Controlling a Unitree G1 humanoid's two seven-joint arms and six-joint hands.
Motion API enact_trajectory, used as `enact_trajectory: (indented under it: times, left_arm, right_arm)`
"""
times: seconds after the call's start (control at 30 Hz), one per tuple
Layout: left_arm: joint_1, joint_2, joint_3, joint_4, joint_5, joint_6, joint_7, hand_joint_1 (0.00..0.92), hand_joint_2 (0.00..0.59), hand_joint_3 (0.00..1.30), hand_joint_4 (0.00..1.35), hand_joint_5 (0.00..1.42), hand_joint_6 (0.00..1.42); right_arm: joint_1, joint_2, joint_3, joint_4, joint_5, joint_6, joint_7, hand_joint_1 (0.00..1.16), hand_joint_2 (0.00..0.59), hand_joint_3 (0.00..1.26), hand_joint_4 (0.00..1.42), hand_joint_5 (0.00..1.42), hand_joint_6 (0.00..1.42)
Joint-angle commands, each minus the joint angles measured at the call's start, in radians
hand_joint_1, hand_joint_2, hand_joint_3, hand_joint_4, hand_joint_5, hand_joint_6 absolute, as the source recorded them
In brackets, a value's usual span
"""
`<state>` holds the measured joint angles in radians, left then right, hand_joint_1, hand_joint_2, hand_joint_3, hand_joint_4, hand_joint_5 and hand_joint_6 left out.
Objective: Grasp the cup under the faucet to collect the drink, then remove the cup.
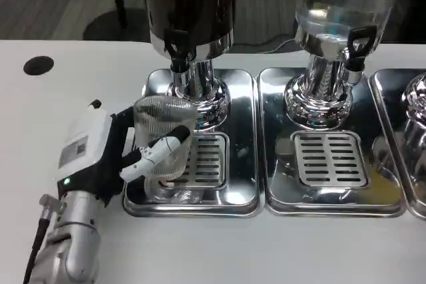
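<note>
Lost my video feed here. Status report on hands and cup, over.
Left hand grips the clear cup, fingers across its front. Cup over the left drip tray, short of the dark dispenser's faucet. Nothing blocking.

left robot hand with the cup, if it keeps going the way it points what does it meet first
Probably the chrome base of the dark dispenser: the left robot hand, holding the clear cup, points right and slightly away. Depth is unclear.
</note>
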<state>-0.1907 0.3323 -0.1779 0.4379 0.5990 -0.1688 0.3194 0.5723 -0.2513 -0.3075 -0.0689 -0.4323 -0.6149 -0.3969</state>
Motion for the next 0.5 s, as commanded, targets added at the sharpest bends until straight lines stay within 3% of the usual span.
enact_trajectory:
  times: [0.03, 0.5]
  left_arm:
    - [-0.001, -0.009, -0.001, -0.009, -0.004, 0.005, 0.020, 0.014, 0.315, 0.42, 0.52, 0.34, 0.00]
    - [-0.006, -0.008, 0.011, 0.008, -0.019, 0.007, 0.023, 0.000, 0.312, 0.43, 0.44, 0.34, 0.00]
  right_arm:
    - [0.004, 0.001, -0.011, 0.001, 0.013, -0.020, 0.006, 0.72, 0.569, 0.40, 0.32, 0.25, 0.18]
    - [0.008, 0.003, -0.015, 0.015, 0.020, -0.034, 0.006, 0.72, 0.569, 0.40, 0.32, 0.25, 0.18]
